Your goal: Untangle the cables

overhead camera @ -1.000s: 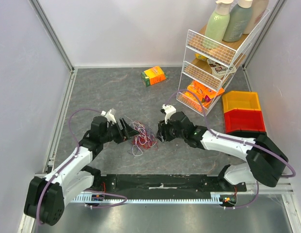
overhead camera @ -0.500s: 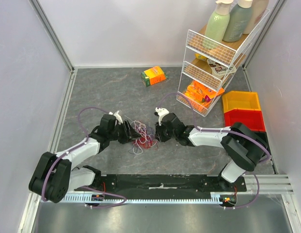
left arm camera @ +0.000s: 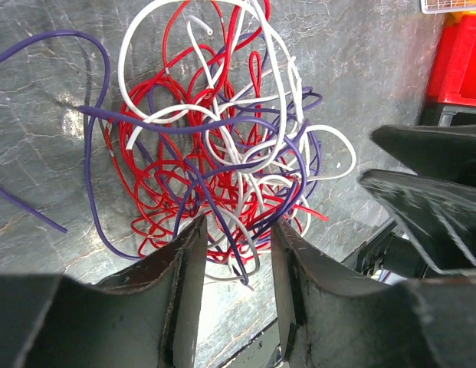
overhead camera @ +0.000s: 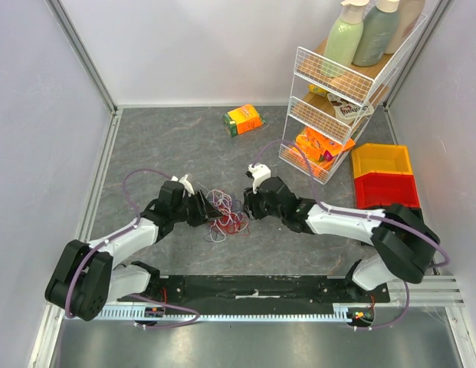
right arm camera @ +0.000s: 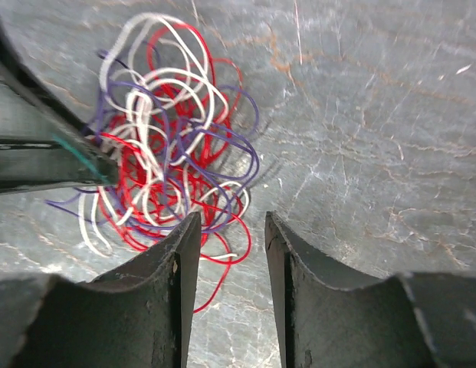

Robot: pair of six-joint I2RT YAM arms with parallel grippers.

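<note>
Grey marbled surface (overhead camera: 169, 146), walled in pale panels on three sides. Top view:

- The cables (overhead camera: 226, 215) lie in one small tangle on the surface, a little toward 6 o'clock from its middle. Strands are red, white and purple, looped through each other. A few purple loops trail out at 7 o'clock of the heap.
- Left jaws sit at 9 o'clock of the tangle, right jaws at 3 o'clock, facing each other across it. Both arms are low and stretched toward the middle.
- Left wrist view: the two fingers (left arm camera: 184, 284) stand apart, released. The near edge of the heap reaches the mouth of the gap, with red, purple and white loops between the tips. Nothing is pinched. The other arm's dark fingers show at 3 o'clock of that view.
- Right wrist view: fingers (right arm camera: 180, 284) parted, released. Bare surface shows in the gap. The tangle lies at 10 o'clock of the tips, with one red loop just beside the left-hand finger.
- Small orange box (overhead camera: 244, 119) at 12 o'clock of the tangle, well apart.
- White wire rack (overhead camera: 329, 115) at 2 o'clock, with bottles (overhead camera: 345, 34) on its top tier and orange packets below.
- Yellow bin (overhead camera: 382, 159) and red bin (overhead camera: 385, 190) at 3 o'clock, touching each other.
</note>
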